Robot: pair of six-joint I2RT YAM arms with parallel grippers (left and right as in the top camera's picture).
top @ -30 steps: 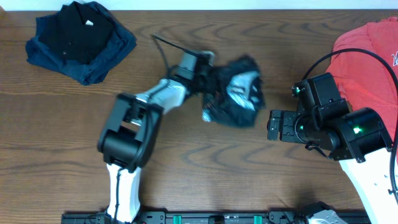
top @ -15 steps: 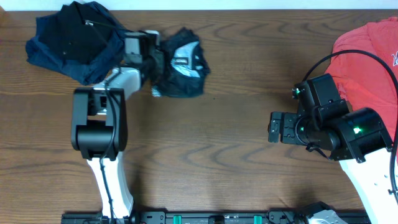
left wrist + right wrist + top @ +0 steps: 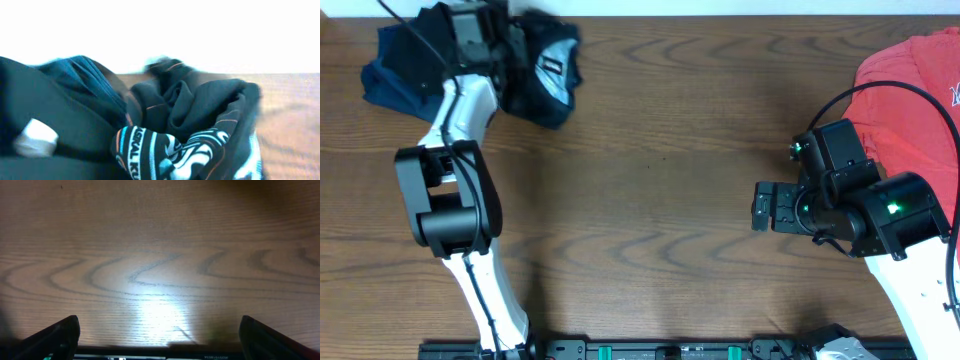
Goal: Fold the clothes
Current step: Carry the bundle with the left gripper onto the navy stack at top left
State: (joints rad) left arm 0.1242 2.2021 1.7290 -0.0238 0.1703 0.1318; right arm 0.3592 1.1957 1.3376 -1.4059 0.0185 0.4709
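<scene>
Clamps left gripper shut on the shiny black orange-lined sports jersey, far-left corner, beside a navy-and-black garment pile; lettering legible only close up (left wrist). Holds right gripper wide open over bare wooden table.

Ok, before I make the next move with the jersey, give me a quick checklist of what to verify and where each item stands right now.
1. Grip: the left gripper is shut on the jersey: ok, bunched cloth sits at its jaws.
2. The jersey is spread flat for folding: not ok, it is a crumpled heap.
3. The jersey is apart from the dark garment pile: not ok, it lies against the pile.
4. The right gripper is open and empty: ok, it is over bare table.
5. The right gripper is close to the jersey: not ok, it is far across the table, near the red T-shirt.
6. The jersey is resting on the table rather than lifted: cannot tell.
</scene>
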